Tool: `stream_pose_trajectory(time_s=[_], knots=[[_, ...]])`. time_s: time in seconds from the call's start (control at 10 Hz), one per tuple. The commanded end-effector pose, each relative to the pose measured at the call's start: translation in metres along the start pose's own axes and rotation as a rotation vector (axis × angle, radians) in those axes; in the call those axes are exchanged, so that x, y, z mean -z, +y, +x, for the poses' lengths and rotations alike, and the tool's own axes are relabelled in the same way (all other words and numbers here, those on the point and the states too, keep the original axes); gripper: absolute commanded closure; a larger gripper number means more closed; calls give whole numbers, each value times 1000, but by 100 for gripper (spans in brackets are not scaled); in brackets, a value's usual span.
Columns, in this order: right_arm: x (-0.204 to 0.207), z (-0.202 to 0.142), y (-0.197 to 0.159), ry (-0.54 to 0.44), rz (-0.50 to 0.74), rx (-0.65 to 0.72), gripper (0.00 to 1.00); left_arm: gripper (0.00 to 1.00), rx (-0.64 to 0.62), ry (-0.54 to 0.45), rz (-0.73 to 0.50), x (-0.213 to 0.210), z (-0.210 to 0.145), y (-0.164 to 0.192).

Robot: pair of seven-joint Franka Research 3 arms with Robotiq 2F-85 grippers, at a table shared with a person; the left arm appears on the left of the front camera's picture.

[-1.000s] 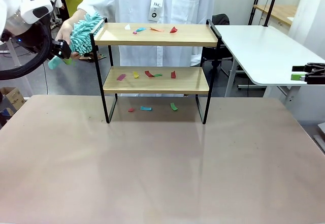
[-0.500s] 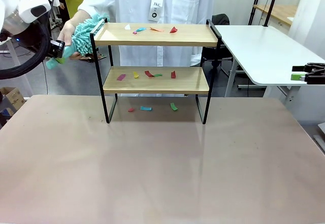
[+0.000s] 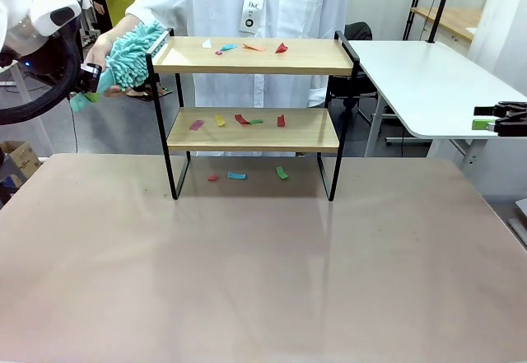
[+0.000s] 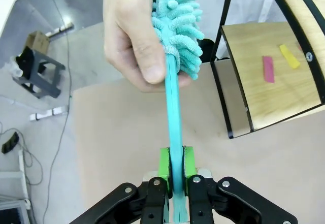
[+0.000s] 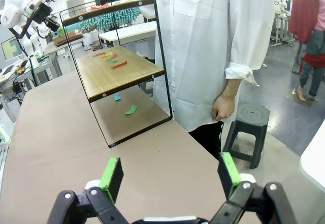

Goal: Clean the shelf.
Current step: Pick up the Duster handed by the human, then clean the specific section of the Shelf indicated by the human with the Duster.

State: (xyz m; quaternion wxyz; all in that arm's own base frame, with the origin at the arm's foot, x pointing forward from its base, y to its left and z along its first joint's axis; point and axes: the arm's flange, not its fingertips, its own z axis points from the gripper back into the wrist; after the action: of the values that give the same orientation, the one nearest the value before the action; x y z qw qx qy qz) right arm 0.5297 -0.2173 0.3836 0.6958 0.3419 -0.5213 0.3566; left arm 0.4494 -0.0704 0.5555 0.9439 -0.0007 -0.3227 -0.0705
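Observation:
The shelf (image 3: pixel 251 129) stands at the table's far middle, with coloured paper scraps (image 3: pixel 239 120) on both boards and on the table under it. Just left of its top board is a teal fluffy duster (image 3: pixel 132 54). My left gripper (image 3: pixel 90 75) is shut on the duster's handle (image 4: pixel 172 127), green pads (image 4: pixel 163 164) pressed to either side. A person's hand (image 4: pixel 134 36) also grips the duster at the base of its head (image 4: pixel 177 16). My right gripper (image 5: pixel 170 176) is open and holds nothing, off the table's right side (image 3: pixel 494 122), far from the shelf (image 5: pixel 122 66).
The person in a white coat (image 3: pixel 247 1) stands right behind the shelf. A white side table (image 3: pixel 420 83) is at the right, and a black stool (image 5: pixel 251 120) stands on the floor beside the person. The brown table (image 3: pixel 263 264) stretches in front of the shelf.
My left gripper and the duster have shifted slightly left, away from the shelf's handle, with the person's hand still on the duster. The right arm has not moved.

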Motion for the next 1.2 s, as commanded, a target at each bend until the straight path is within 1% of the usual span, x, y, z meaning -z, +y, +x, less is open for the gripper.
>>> stream_pose_trajectory(time_s=[0.0,0.9,1.0,1.1], knots=[[2,2,0,-1,-1,-4,0,100,20,-5,-1,0,0,-1],[2,2,0,-1,-1,-4,0,100,20,-5,-1,0,0,-1],[2,2,0,-1,-1,-4,0,87,8,4,-5,2,-1,-4],[2,2,0,-1,-1,-4,0,87,83,25,24,-9,2,13]])
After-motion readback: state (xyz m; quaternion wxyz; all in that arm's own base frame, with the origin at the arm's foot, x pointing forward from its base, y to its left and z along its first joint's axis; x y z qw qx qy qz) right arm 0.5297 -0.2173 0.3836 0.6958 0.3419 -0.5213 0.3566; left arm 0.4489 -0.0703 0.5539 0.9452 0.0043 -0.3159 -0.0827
